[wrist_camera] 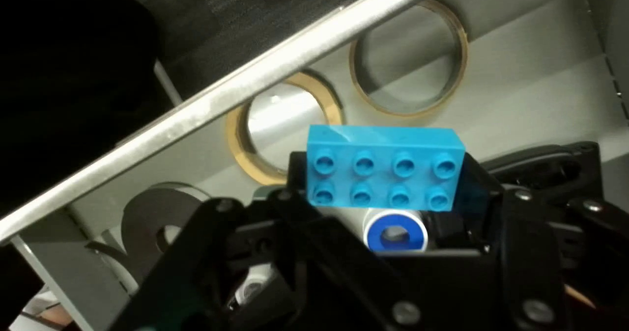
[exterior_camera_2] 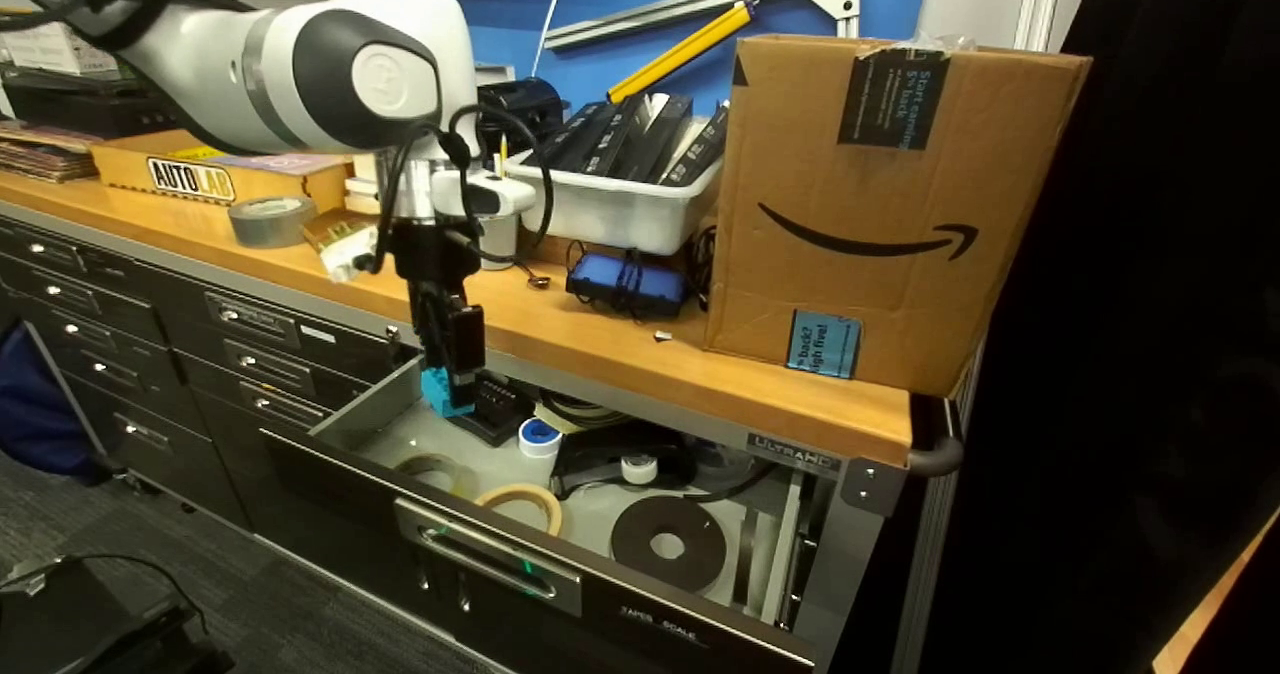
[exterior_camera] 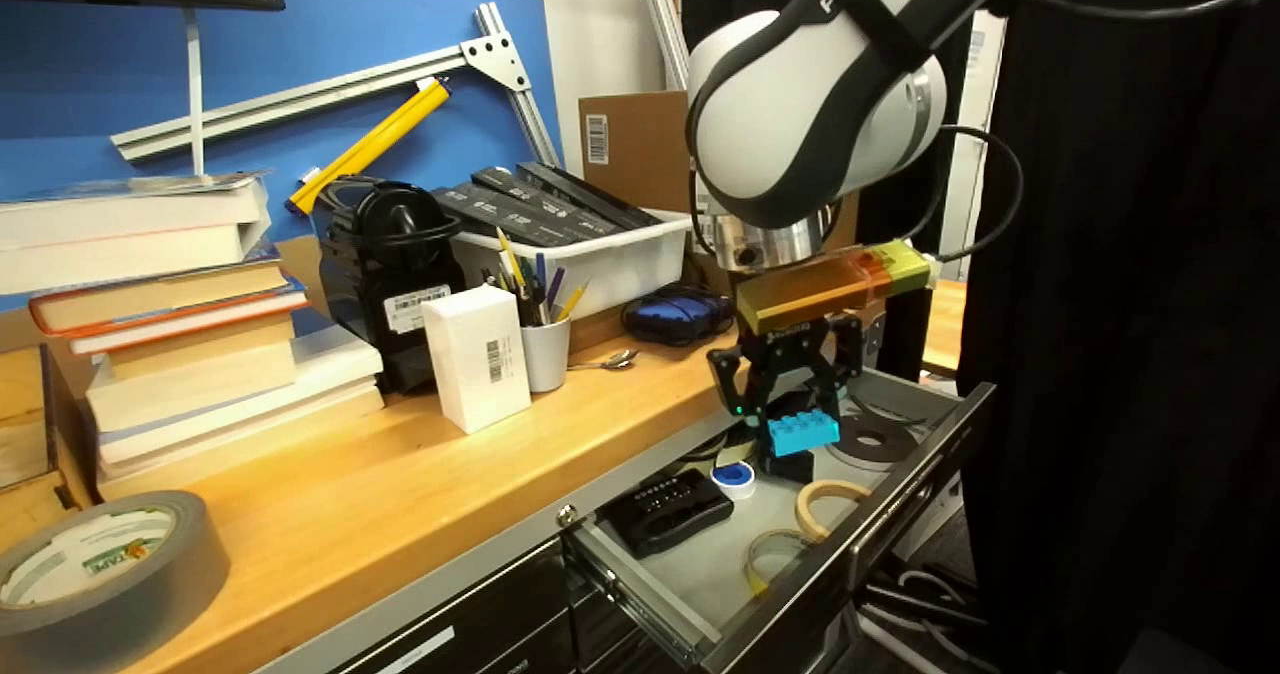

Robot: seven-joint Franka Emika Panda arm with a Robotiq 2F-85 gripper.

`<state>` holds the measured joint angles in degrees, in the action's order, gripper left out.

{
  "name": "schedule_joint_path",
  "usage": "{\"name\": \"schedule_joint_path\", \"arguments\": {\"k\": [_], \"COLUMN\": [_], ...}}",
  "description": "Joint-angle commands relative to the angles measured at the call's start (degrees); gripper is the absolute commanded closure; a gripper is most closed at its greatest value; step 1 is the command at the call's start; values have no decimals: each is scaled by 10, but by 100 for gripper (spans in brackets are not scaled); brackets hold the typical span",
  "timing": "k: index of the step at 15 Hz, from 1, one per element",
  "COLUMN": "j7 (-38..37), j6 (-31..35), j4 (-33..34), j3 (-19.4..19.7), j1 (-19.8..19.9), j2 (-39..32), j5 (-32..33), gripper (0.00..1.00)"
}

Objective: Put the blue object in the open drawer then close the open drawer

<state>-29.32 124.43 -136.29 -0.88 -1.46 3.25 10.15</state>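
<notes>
While hand (wrist_camera: 385,173) hangs over open drawer (exterior_camera: 695,569) | blue brick (exterior_camera: 803,434) clamped between its fingers (wrist_camera: 298,171)

The light-blue brick (wrist_camera: 385,166), two rows of studs shown in the wrist view, is held in the gripper (exterior_camera: 798,444), suspended over the pale floor of the drawer (exterior_camera: 690,574), and that's seen standing open, shallow, grey-walled, dark-fronted!

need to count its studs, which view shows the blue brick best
The wrist view: the blue brick looks largest there, all eight studs visible. Both exterior views show it smaller; in an exterior view the gripper partly hides it.
</notes>
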Motion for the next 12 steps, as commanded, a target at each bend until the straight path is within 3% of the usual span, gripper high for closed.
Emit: {"name": "schedule_joint_path", "arguments": {"k": [1, 3, 4, 5, 9, 12], "j7": [-39, -63, -68, -71, -83, -11], "j6": [60, 92, 98, 98, 105, 38], "j4": [-33, -40, -41, -42, -83, -112], "j3": [-7, -8, -7, -5, 6, 10], "j1": [2, 0, -2, -3, 2, 13], "j2": [-21, -44, -53, -58, 10, 80], "j5": [-1, -10, -12, -15, -5, -14], "gripper": [54, 54, 36, 7, 0, 0]}}
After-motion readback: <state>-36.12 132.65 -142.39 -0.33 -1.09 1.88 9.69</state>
